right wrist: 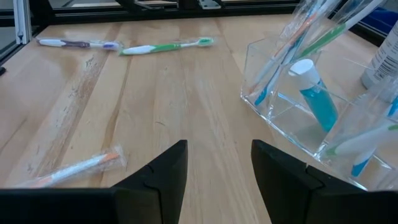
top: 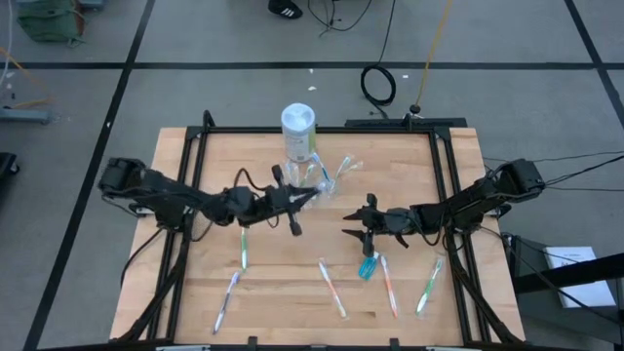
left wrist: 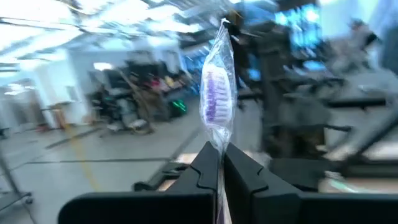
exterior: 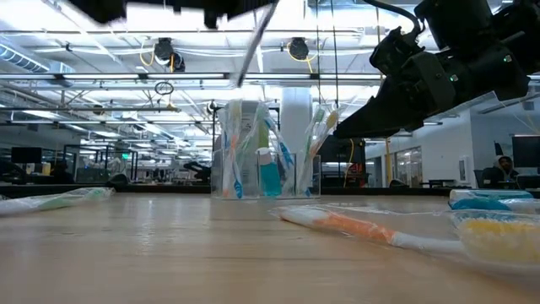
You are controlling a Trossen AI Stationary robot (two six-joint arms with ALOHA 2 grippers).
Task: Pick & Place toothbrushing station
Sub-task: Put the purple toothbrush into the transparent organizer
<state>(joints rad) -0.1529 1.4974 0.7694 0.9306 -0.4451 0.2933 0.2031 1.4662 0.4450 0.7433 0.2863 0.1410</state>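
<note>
A clear plastic holder [top: 330, 175] stands on the table by its base, near the far middle. It holds several toothbrushes and a teal white-capped toothpaste tube [right wrist: 314, 93]. It also shows in the low view [exterior: 266, 160]. My left gripper [top: 304, 197] is just left of the holder, above the table, shut on a wrapped toothbrush with purple bristles [left wrist: 216, 93]. My right gripper [top: 348, 232] is open and empty, near-right of the holder, pointing toward it [right wrist: 217, 168]. Another teal tube [top: 368, 265] lies flat on the table near the right gripper. My left gripper pinches the wrapped toothbrush's handle [left wrist: 220, 163] between its two fingers, just below the head. The bristle head in its clear wrapper sticks out past the fingertips. The toothbrush [exterior: 255, 46] is lifted clear of the table and slants, higher than the holder's rim.
A white canister with a green label [top: 298, 132] stands just behind the holder. Wrapped toothbrushes lie flat on the near half of the table: a green one [top: 244, 249], a purple one [top: 227, 297], two orange ones [top: 331, 288] [top: 388, 283], and another green one [top: 429, 285].
</note>
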